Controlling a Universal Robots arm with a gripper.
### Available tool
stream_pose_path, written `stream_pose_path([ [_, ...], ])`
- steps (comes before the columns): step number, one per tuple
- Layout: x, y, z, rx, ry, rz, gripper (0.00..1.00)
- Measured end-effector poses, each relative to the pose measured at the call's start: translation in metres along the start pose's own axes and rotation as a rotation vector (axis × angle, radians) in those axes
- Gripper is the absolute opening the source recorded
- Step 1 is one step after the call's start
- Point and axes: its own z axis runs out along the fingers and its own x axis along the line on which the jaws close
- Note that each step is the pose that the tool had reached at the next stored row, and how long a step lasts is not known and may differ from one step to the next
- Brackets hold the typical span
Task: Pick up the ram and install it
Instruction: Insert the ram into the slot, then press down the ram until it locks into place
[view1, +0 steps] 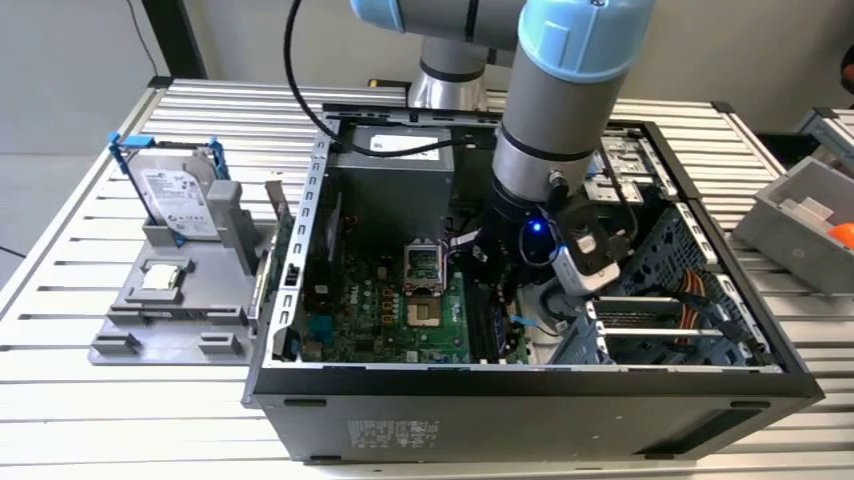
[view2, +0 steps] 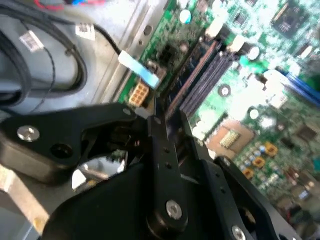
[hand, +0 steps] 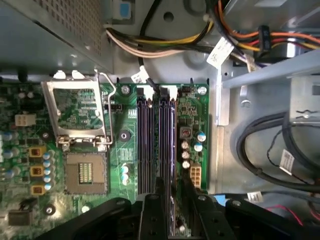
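My gripper (view1: 505, 300) is down inside the open computer case (view1: 534, 385), right over the black memory slots (hand: 145, 145) of the green motherboard (view1: 387, 320). In both wrist views its black fingers (hand: 152, 215) stand close together on a thin dark board seen edge-on, the ram (hand: 169, 150). The ram lies in line with the slot nearest the board's edge and looks to be at or in that slot. In the second wrist view the ram's end (view2: 154, 107) pokes out past the gripper (view2: 157, 122) toward the slots (view2: 200, 80). The ram's chips are hidden.
The bare processor socket (hand: 86, 172) with its raised metal frame (hand: 77, 112) lies beside the slots. Cable bundles (hand: 165, 47) and black leads (hand: 270, 150) crowd the case floor. Outside the case, a grey fixture (view1: 147, 330) holds a blue-framed hard drive (view1: 174, 190) and a small square chip (view1: 160, 276).
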Motion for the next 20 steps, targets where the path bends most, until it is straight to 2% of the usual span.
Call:
stream_pose_path([
  [1,-0.0001,-0.0002,-0.0039,0.0003,0.0001,0.000,1.00],
  [2,-0.0001,-0.0001,-0.0050,-0.0001,-0.0001,0.000,1.00],
  [6,-0.0001,-0.0001,-0.0054,-0.0007,-0.0002,0.000,1.00],
  [7,-0.0001,-0.0002,-0.0055,-0.0007,-0.0001,0.000,0.00],
  [16,-0.0001,-0.0002,-0.0055,-0.0020,-0.0001,0.000,0.00],
  [20,-0.0002,-0.0003,-0.0100,-0.0018,0.0007,0.000,0.00],
])
